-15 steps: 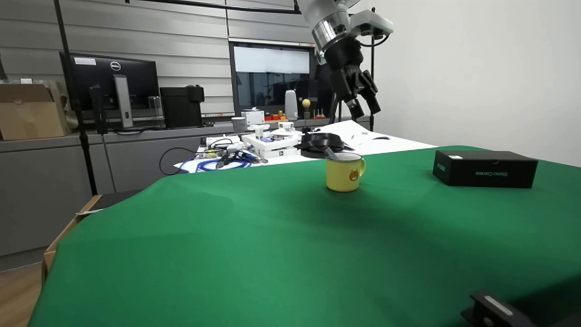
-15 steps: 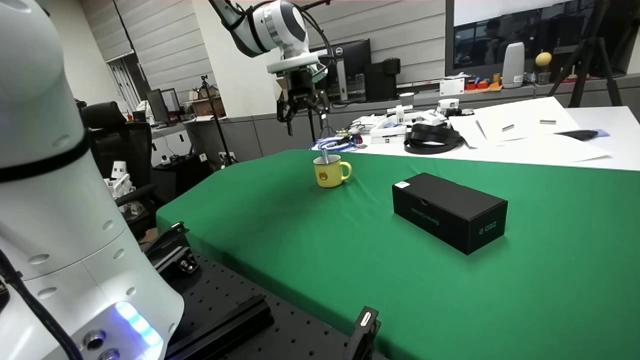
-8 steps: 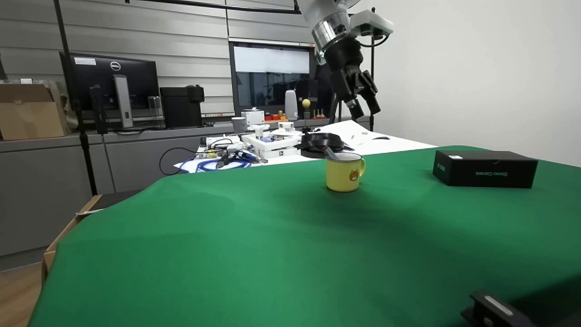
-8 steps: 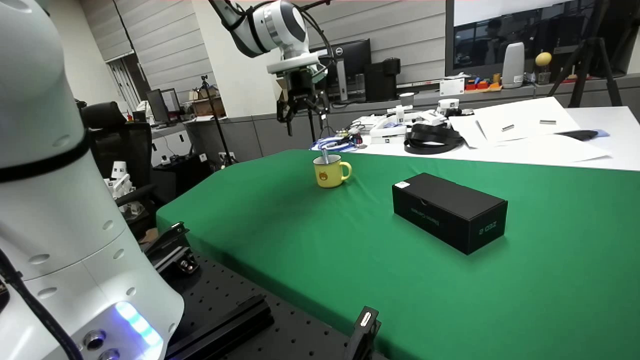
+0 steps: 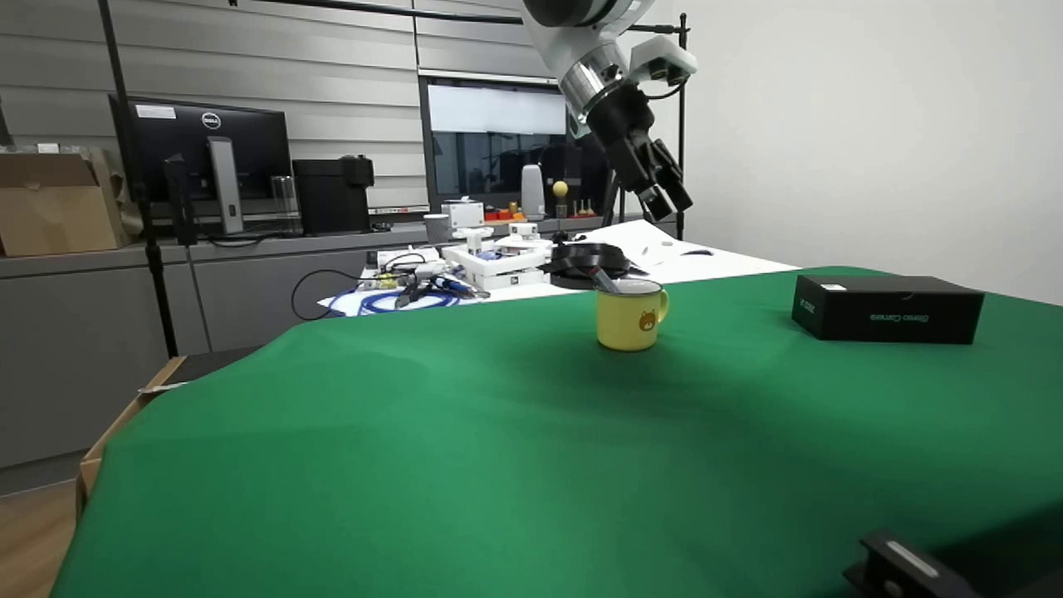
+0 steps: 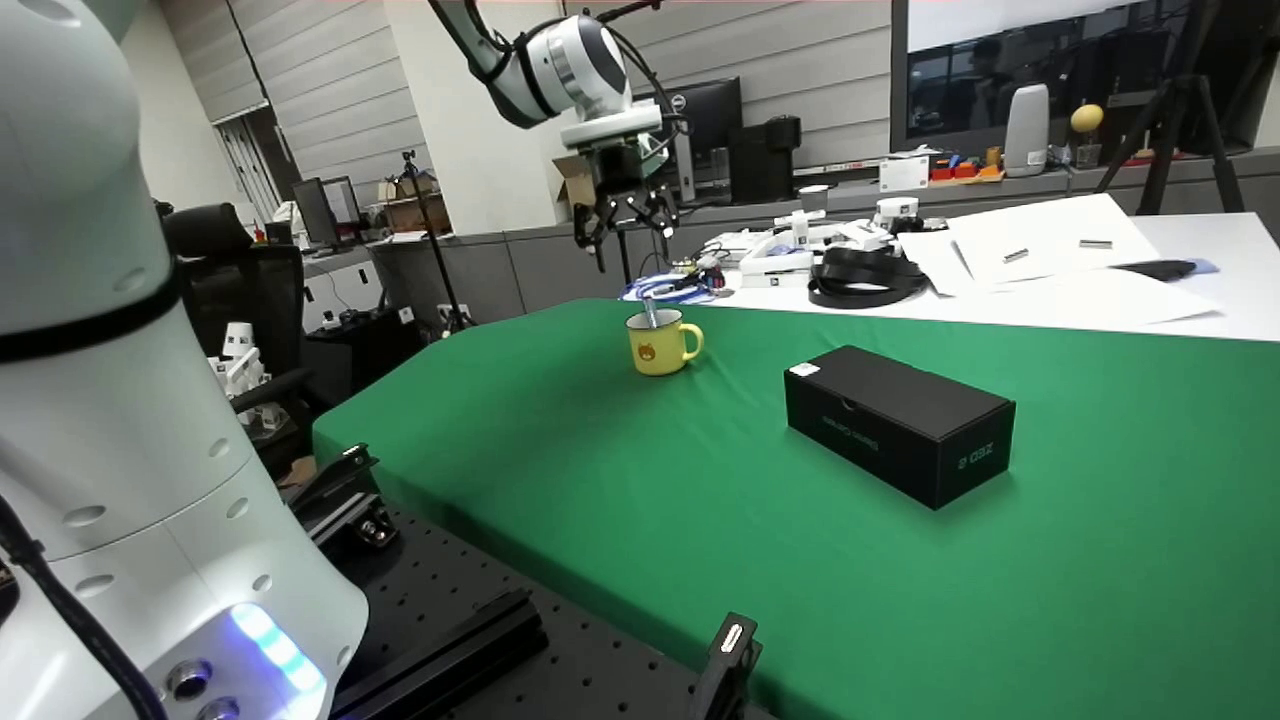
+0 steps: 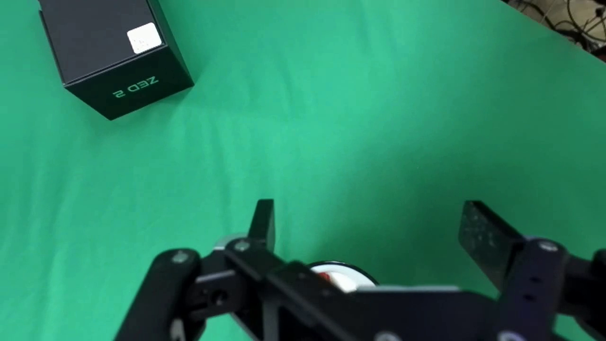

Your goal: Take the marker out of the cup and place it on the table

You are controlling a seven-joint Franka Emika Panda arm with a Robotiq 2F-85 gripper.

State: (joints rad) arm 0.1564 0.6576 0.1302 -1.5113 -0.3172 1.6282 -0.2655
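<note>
Leaning out of a small yellow mug [image 6: 657, 355] with a side handle and a brown bear face on its front: a thin, straight, grey marker [image 5: 605, 281] with a red-orange upper end. Tilts off upright in both exterior views, poking just above the rim; shows in the wrist view only as a patch of red against the mug's white inside. Hidden behind the yellow wall: the marker's lower part. Cannot tell its full length.

Higher up, apart from the mug: a black two-fingered tool [image 7: 369, 208], with jaws spread wide and green cloth between. Blocks most of the mug in the wrist view, leaving an arc of dark-edged rim. Cut off at the top of both exterior views: a white robot arm [image 5: 555, 41].

Below: a large desk [image 5: 415, 432] draped in green cloth, bearing the upright mug and, well apart, an oblong black box [image 6: 880, 425] with a white label, cropped by the top edge of the wrist view.
</note>
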